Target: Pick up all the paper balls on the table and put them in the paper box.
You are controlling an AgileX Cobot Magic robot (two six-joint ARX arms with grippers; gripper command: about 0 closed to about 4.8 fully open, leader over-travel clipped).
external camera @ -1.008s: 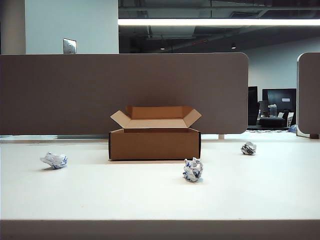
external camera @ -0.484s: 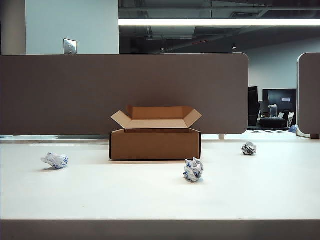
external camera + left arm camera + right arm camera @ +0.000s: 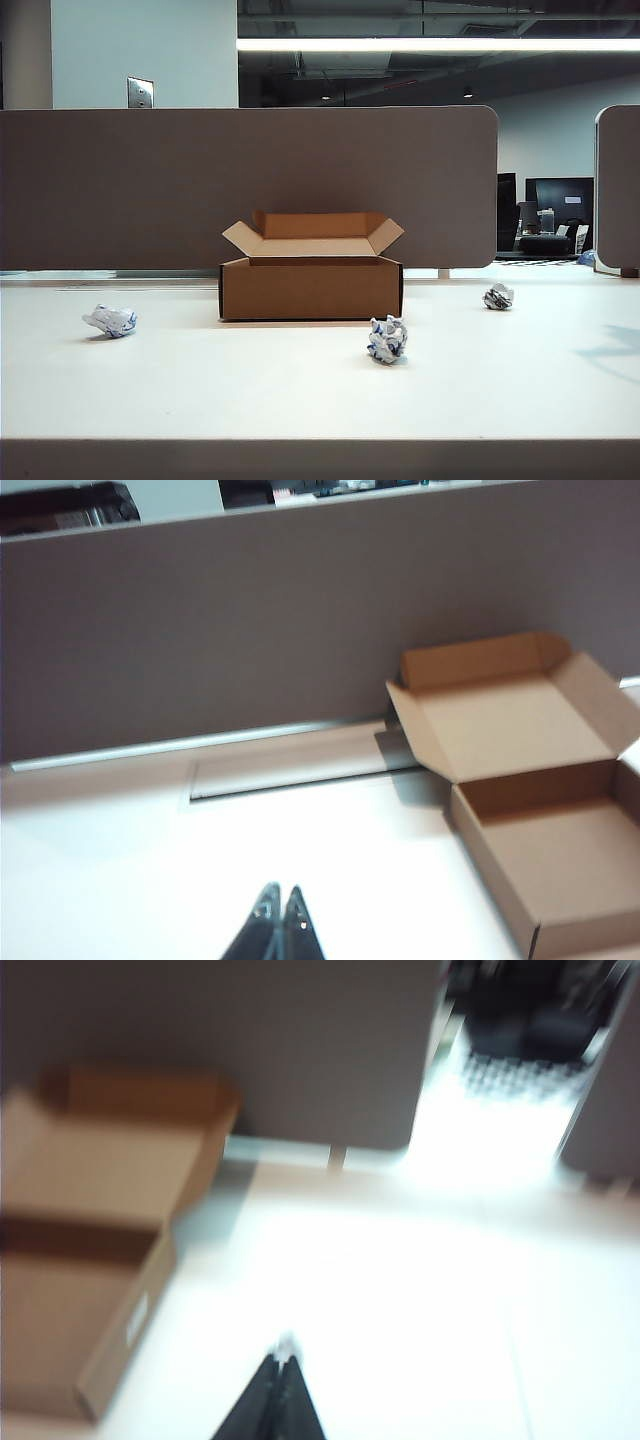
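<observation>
Three paper balls lie on the off-white table (image 3: 200, 390): one at the left (image 3: 110, 320), one in front of the box (image 3: 386, 339), one at the right (image 3: 497, 296). The brown paper box (image 3: 310, 287) stands in the middle at the back with its flaps open. Neither arm shows in the exterior view. In the left wrist view my left gripper (image 3: 280, 892) hangs shut and empty over bare table, with the box (image 3: 545, 850) off to one side. My right gripper (image 3: 285, 1357) is likewise shut and empty, with the box (image 3: 80, 1300) beside it. No ball shows in the left wrist view; one shows partly in the right wrist view, just beyond the fingertips.
A grey-brown partition panel (image 3: 250, 180) runs behind the box, and a second panel (image 3: 618, 190) stands at the far right. A long recessed strip (image 3: 290, 770) lies in the table at the foot of the panel. A faint shadow (image 3: 612, 352) falls on the table's right side.
A faint shadow has appeared on the table's right side. The box and the three paper balls have not moved.
</observation>
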